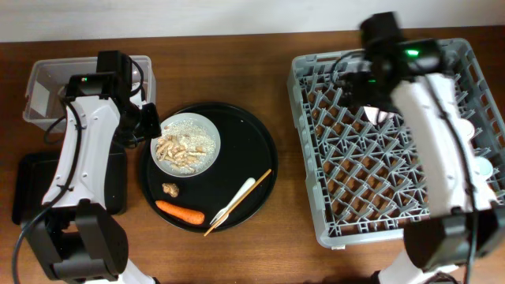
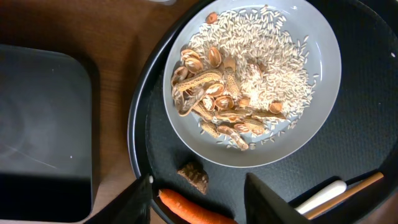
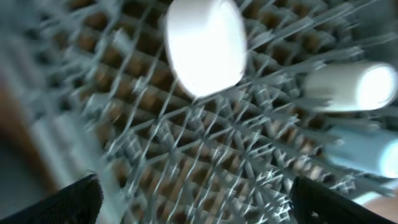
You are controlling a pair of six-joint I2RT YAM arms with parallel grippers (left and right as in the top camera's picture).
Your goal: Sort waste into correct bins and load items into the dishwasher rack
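- Brown wooden table (image 1: 280, 254), from above: grey rack (image 1: 323, 185) on the right; round black tray (image 1: 252, 146) in the middle holds the plate (image 1: 214, 155) of rice scraps (image 1: 175, 148), carrot (image 1: 180, 211), brown lump (image 1: 170, 188) and fork (image 1: 240, 192).
- Left wrist: left tool (image 2: 199, 180) part open, empty, hanging over the carrot and lump.
- Right wrist, blurred: right tool (image 3: 199, 190) wide open, empty, over the rack with a bowl (image 3: 205, 43), cream cup (image 3: 348, 87) and blue cup (image 3: 367, 152).

Overhead top-down; left wrist close over plate (image 2: 320, 106), right over rack (image 3: 186, 155).

Plate (image 1: 214, 153) on round tray (image 1: 246, 148), left of rack (image 1: 355, 175)
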